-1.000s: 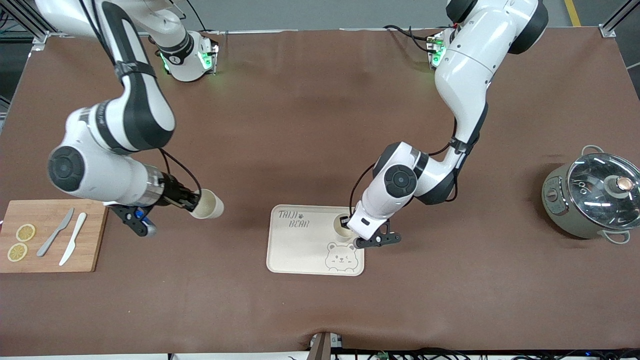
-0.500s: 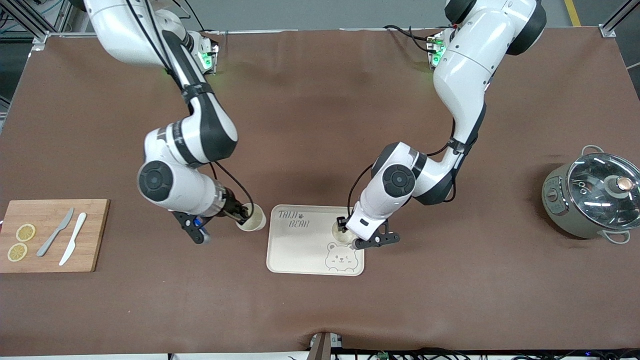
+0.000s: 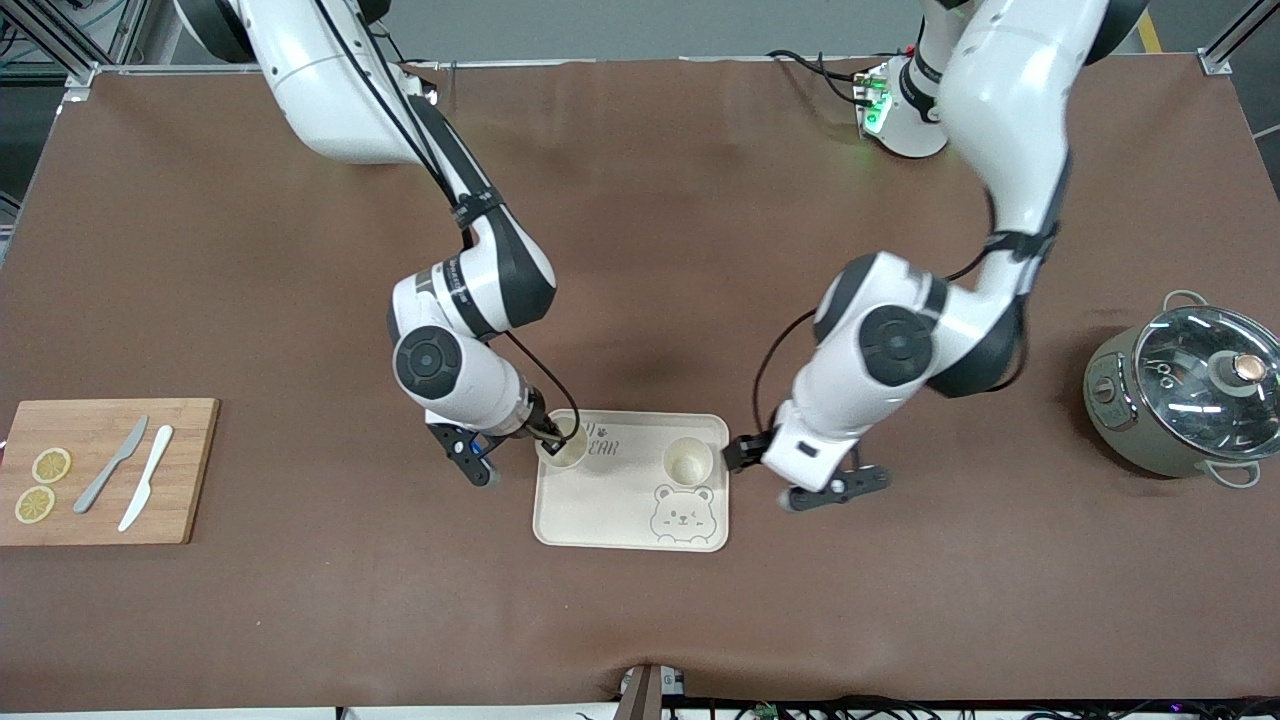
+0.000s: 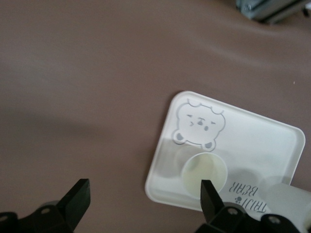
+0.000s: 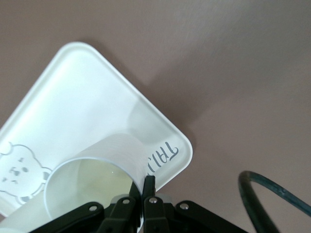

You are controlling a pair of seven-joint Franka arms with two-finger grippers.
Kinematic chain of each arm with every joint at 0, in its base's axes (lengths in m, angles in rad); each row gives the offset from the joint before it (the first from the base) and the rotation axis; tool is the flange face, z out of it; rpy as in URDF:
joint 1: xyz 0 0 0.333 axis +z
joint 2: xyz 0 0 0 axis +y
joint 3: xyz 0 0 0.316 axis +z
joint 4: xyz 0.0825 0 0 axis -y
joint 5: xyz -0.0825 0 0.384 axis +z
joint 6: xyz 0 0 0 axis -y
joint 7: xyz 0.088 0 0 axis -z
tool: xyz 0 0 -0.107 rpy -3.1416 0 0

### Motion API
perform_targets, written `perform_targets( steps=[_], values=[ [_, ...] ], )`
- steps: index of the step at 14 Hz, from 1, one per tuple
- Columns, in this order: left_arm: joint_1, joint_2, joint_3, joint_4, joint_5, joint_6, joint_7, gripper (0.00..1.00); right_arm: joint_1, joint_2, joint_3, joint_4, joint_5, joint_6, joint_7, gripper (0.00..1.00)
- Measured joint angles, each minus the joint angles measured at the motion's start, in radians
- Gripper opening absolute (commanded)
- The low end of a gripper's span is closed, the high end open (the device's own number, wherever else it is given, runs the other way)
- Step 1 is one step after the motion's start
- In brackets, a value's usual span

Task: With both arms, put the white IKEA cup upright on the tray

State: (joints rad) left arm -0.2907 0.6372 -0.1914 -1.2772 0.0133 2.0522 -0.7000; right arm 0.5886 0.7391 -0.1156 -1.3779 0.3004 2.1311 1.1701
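The right end effector, pinched on its cup's rim over the tray, should lower squarely before letting go, while the left end effector, spread empty, rises away from the placed cup.

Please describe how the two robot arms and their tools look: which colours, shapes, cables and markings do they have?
Both arms are glossy white, with rounded segments, black joint bands and round dark joint caps. A thin black cable runs along each one. Green lights glow at the bases. The left tool is small and black, with two blocky fingers. The right tool is also black, with slim fingers and a blue part on its bracket.
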Motion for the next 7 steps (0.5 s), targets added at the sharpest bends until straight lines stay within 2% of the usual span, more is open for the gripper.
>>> perform_targets(
  steps=[3, 7],
  values=[
    [0.075, -0.144, 0.004, -0.001, 0.000, -0.172, 0.080, 1.00, 0.006, 0.022, -0.002, 0.002, 0.000, 0.007, 0.000, 0.00],
    [0.220, -0.266, 0.008, -0.009, 0.000, -0.284, 0.267, 1.00, 0.006, 0.041, -0.004, 0.003, 0.000, 0.025, 0.000, 0.00]
  ],
)
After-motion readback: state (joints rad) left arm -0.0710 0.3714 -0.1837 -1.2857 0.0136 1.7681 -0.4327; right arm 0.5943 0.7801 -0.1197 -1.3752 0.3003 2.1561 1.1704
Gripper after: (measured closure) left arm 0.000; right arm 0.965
